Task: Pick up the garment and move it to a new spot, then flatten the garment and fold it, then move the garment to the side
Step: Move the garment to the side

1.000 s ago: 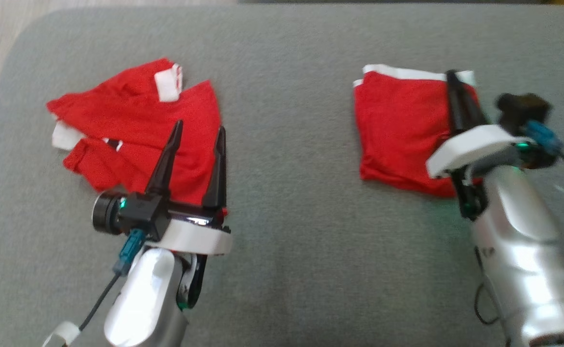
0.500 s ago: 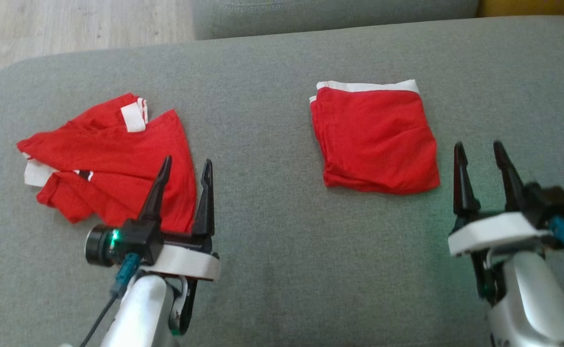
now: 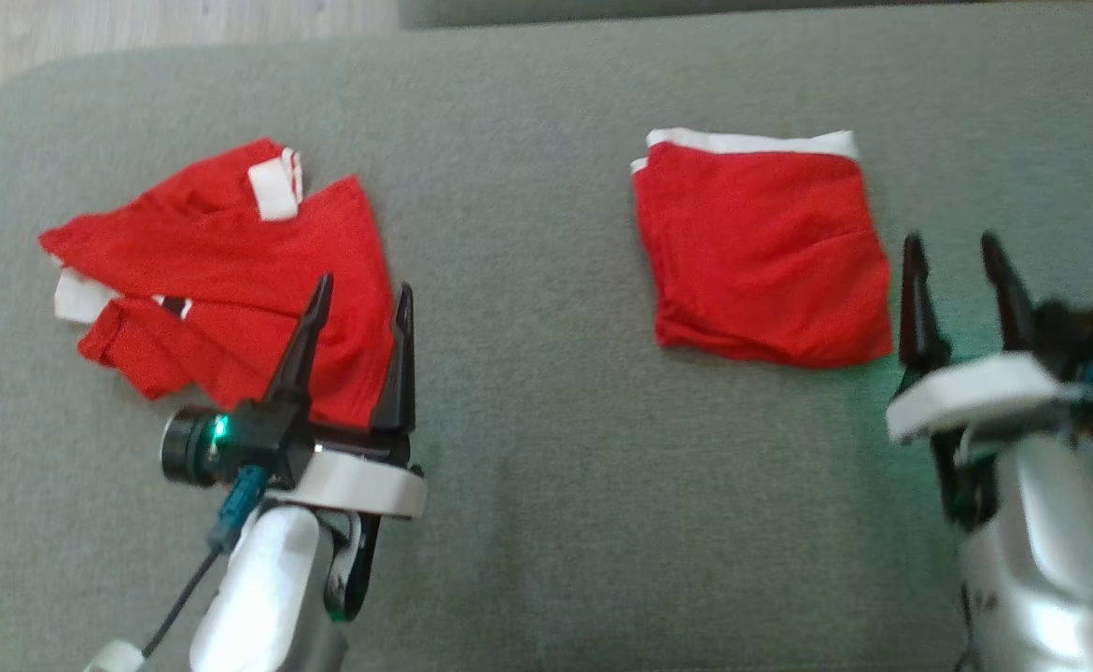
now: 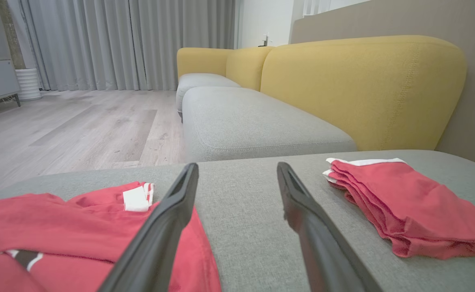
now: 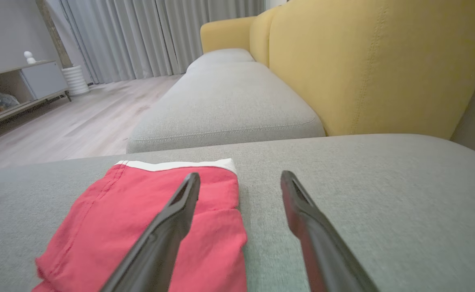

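Your right gripper (image 3: 950, 239) stands with fingers spread and empty just beside the right edge of the folded red garment (image 3: 761, 252). The garment is a soft, near-square pad lying flat on the grey woven sofa cushion (image 3: 527, 420), with its white band running left to right along the far edge and its stacked folds facing the robot's left. Your left gripper (image 3: 364, 283), likewise spread and holding nothing, hides the near corner of the crumpled red garment (image 3: 210, 252), a rumpled, white-trimmed sprawl stretched left to right, its small dark mark (image 3: 171, 305) too blurred to read.
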